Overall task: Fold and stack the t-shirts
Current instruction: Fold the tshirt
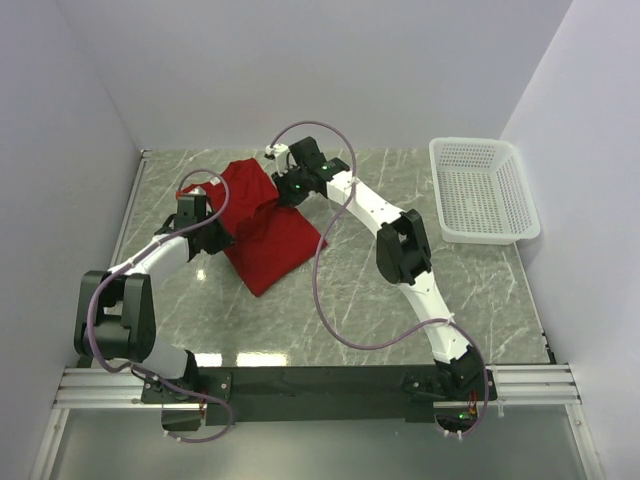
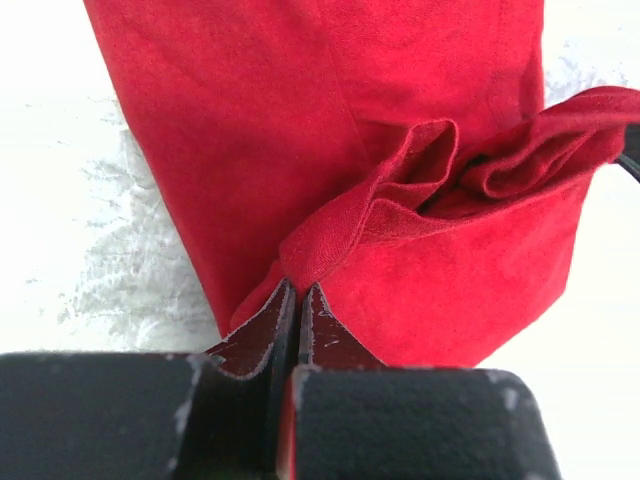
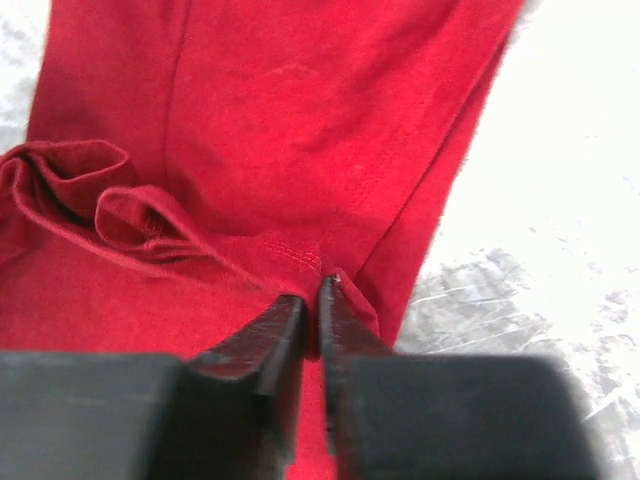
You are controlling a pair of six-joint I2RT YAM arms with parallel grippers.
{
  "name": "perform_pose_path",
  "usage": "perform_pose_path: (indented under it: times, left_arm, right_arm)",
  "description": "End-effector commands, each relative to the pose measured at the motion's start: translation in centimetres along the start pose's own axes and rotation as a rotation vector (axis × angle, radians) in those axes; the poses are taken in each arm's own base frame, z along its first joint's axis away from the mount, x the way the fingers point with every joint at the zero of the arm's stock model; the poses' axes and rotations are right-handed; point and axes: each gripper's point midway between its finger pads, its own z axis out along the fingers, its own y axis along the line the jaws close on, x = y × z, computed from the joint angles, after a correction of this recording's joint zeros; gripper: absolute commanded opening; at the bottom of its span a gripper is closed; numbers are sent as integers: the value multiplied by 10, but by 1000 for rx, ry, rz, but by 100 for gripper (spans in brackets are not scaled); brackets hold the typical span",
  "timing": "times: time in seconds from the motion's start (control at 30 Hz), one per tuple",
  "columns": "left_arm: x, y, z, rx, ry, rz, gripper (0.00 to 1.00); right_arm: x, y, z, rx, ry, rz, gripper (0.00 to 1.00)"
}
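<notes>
Top external view gives you the grey-veined surface (image 1: 400, 300) as the largest thing, closed in by white walls (image 1: 330, 70) on three sides. Your two arms come next. The left arm (image 1: 150, 265) rises at the near left corner and reaches toward the far left part of the surface. The right arm (image 1: 400, 245) starts at the near edge toward the right corner and runs diagonally across to the far edge, close to its middle. Between their tips lies the t-shirt (image 1: 270, 245), deep red and partly folded. It is spread over the far left half of the surface, with one corner pointing toward the near edge. A white mesh basket (image 1: 492, 233) sits at the far right corner, well apart from the cloth.

In the left wrist view, your left jaws are closed almost tip to tip. A ridge of the red cloth is pinched right at the ends of the fingers (image 2: 262, 335), and ruffled folds bunch up just beyond them, standing above the flat layer beneath.

In the right wrist view, your right jaws show only a sliver of gap. A stitched edge of the shirt is caught between them, and loose folds gather off to one side.
</notes>
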Motion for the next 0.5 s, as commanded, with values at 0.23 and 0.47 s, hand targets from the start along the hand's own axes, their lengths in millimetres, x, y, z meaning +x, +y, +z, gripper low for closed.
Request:
perform_pose_path:
  times: [0.23,0.47]
  left_arm:
    - [-65,-5,-14,-57,-210,3,56]
    - [-103,-10,-52,-125,-324,92,67]
  right_arm:
    - [-84,-33,-39,284,-257,91,65]
    - [-72,8,-79,-20,-218,-39,71]
